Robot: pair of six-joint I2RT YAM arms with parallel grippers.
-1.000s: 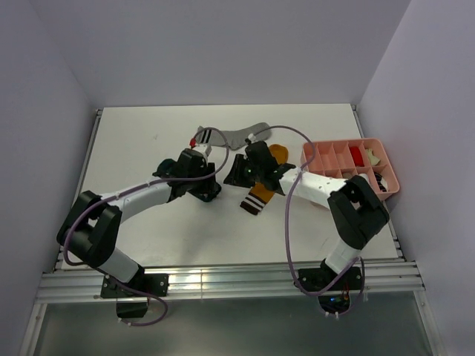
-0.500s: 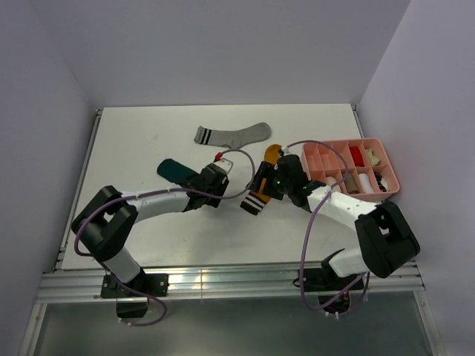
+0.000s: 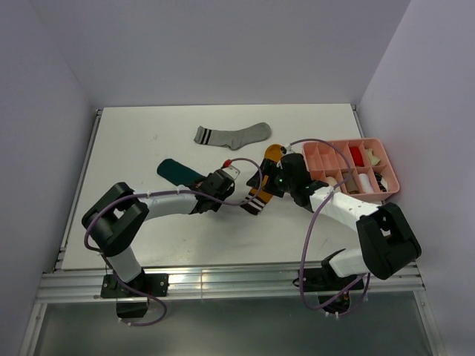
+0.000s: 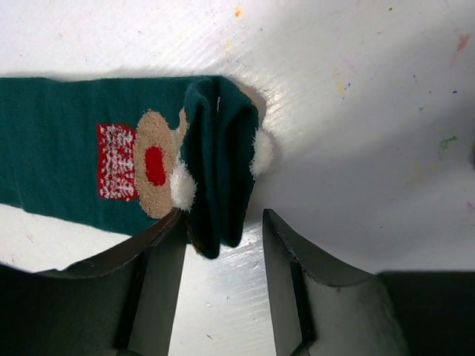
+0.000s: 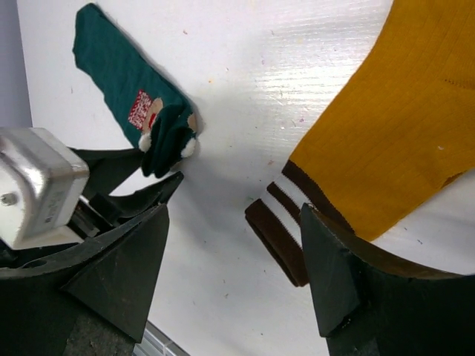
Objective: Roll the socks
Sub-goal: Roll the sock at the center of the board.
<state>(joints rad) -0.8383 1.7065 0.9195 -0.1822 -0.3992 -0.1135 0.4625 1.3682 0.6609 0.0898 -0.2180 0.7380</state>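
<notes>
The dark teal sock (image 3: 177,170) lies flat at centre left. Its near end (image 4: 220,159) is folded up into a short roll with a red-white print beside it. My left gripper (image 3: 221,183) is open, and the roll's tip sits between its fingertips (image 4: 223,226), against the left finger. The mustard-orange sock (image 3: 272,154) lies to the right, its brown-white cuff (image 5: 286,230) pointing at me. My right gripper (image 3: 269,180) is open and empty above that cuff (image 5: 234,222). The grey sock (image 3: 232,135) lies flat farther back.
A pink compartment tray (image 3: 392,172) holding small red, white and cream bundles stands at the right edge. Both grippers are close together at the table's middle, and the left gripper's body shows in the right wrist view (image 5: 41,185).
The left arm has come down. The left gripper now sits at the teal sock's folded end, and the right gripper has shifted right, over the mustard sock's cuff.
</notes>
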